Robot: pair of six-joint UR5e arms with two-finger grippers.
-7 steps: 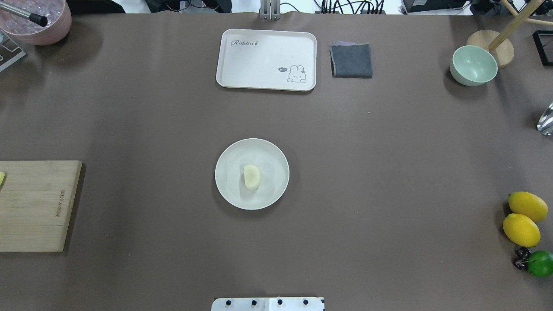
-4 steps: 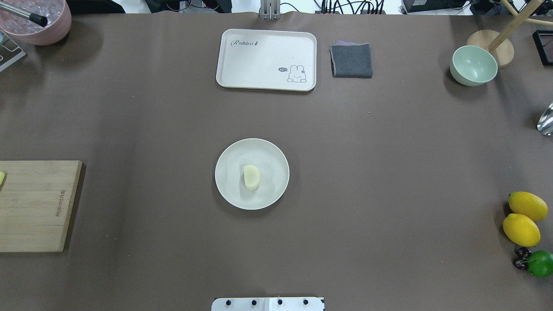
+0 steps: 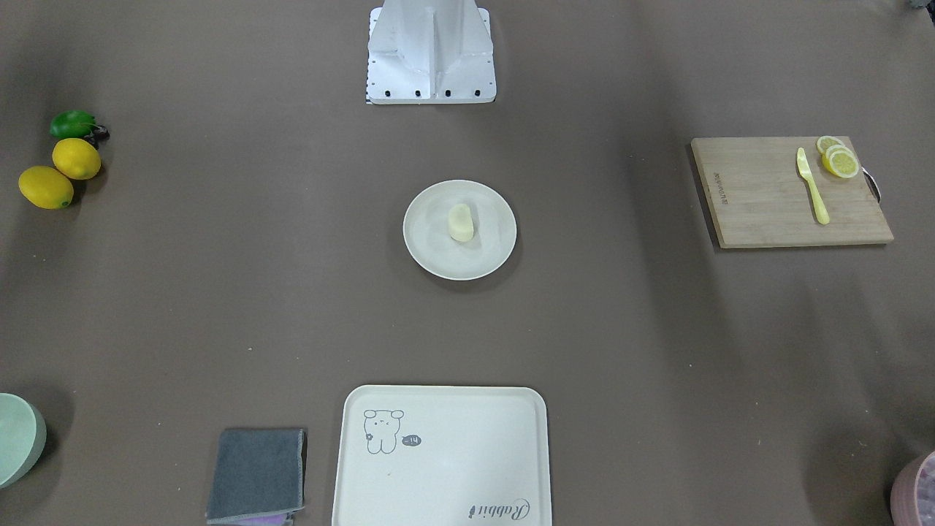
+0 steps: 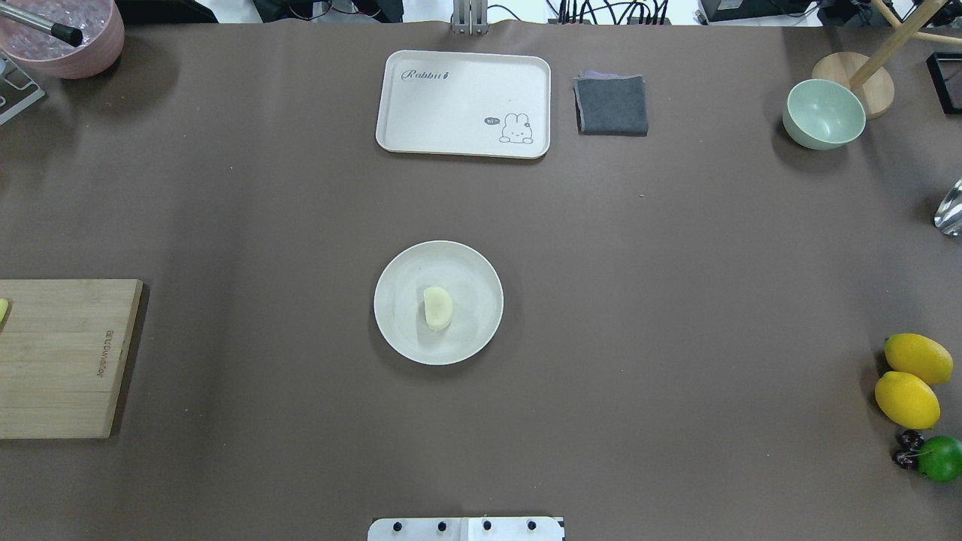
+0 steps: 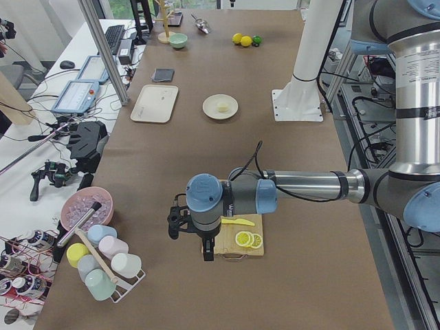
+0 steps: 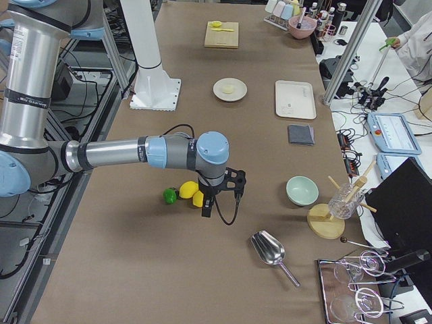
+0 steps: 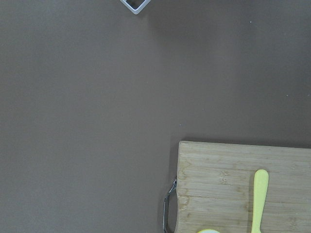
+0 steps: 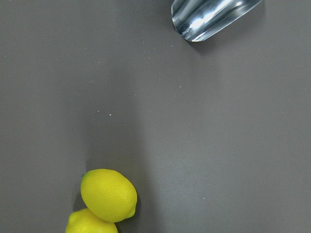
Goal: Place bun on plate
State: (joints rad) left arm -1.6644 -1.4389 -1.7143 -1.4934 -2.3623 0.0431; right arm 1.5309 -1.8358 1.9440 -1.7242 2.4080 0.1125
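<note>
One bun, one plate, mid-bench; both arms hang off towards the ends.

In my overhead view the single small cream-white rounded bun (image 4: 438, 308) lies inside the one round cream-white plate (image 4: 481, 270), a little left of its centre, at mid-frame. I also count one rectangular cream tray with a rabbit drawing (image 4: 451, 105), one folded grey cloth (image 4: 612, 105), one pale green bowl (image 4: 824, 114), two whole yellow lemons (image 4: 907, 399) and one green lime (image 4: 939, 458). The bamboo cutting board (image 3: 774, 197) carries one yellow plastic knife (image 3: 812, 186) and overlapping lemon slices (image 3: 840, 161) that I can't count surely. The metal scoop (image 4: 951, 210) is cut off at the right edge. The left gripper (image 5: 208, 249) and right gripper (image 6: 207, 206) show only in the side views, so I cannot tell how their jaws stand.
</note>
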